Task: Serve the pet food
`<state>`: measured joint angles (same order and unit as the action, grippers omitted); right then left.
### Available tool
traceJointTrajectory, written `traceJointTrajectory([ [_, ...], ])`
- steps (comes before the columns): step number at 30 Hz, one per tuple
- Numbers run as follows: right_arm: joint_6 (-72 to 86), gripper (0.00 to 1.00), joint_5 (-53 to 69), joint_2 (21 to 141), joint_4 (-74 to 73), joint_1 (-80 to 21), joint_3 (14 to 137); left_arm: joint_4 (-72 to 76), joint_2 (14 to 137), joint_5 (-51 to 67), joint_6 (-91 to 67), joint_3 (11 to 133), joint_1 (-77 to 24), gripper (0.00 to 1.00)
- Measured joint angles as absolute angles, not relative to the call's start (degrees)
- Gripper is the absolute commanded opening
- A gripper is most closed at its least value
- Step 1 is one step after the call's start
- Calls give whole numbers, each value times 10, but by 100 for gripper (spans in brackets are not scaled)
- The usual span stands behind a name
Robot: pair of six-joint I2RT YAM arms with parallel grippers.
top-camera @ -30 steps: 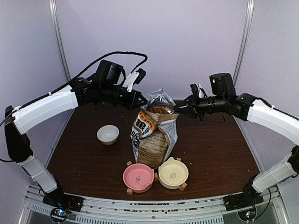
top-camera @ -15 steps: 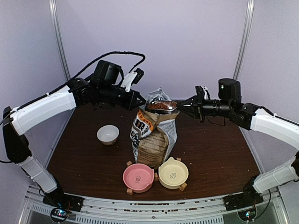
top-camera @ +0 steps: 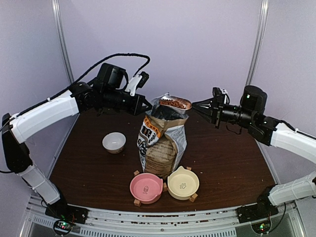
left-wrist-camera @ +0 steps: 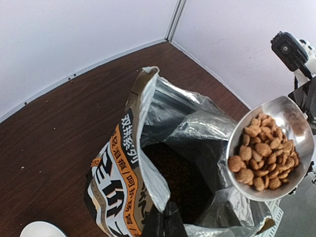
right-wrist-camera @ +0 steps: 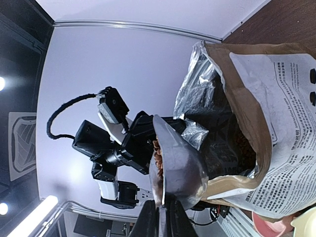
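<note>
1. Table (top-camera: pixel 232 163): dark brown wood, carrying everything below.
2. Left arm (top-camera: pixel 49 116) and right arm (top-camera: pixel 296 140): reaching in from opposite sides, meeting over the middle of the table at bag-top height.
3. Paper bag (top-camera: pixel 160 143): brown and white, foil-lined, upright at mid-table, mouth wide open. Dark mass of kibble visible deep inside in the left wrist view.
4. Pink bowl (top-camera: pixel 146 187) and cream bowl (top-camera: pixel 183 183): side by side on small wooden stands, just in front of the bag, pink on the left. No kibble seen in either.
5. White bowl (top-camera: pixel 114 142): alone, left of the bag, apart from it.
6. Scoop (left-wrist-camera: pixel 270 148): round, shiny metal, held level above the bag's mouth toward its right rim, clear of the foil.
7. Left gripper (top-camera: pixel 148 105): at the bag's upper left edge; fingers (left-wrist-camera: pixel 157 221) look pressed together on the bag's rim, though only partly in view.
8. Right gripper (top-camera: pixel 195 104): just right of the bag top, clamped on the scoop's handle; fingers (right-wrist-camera: pixel 148 222) closed around it in the right wrist view.
9. Pet food (left-wrist-camera: pixel 261 153): reddish-brown pellets heaped in the scoop, filling it to near the rim; seen from above as a brown mound (top-camera: pixel 175 102) over the bag.
</note>
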<state>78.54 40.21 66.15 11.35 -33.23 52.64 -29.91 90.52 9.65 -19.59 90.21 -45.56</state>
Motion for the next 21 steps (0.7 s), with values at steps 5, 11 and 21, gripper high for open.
traceJointTrajectory([
  [5,828,0,408,670,195,-332,505,-300,905,103,-199,902,-454,0],
  [11,839,0,410,671,218,-332,505,-299,903,105,-201,900,-453,0],
  [21,812,0,426,618,171,-332,505,-296,894,177,-209,886,-406,0],
])
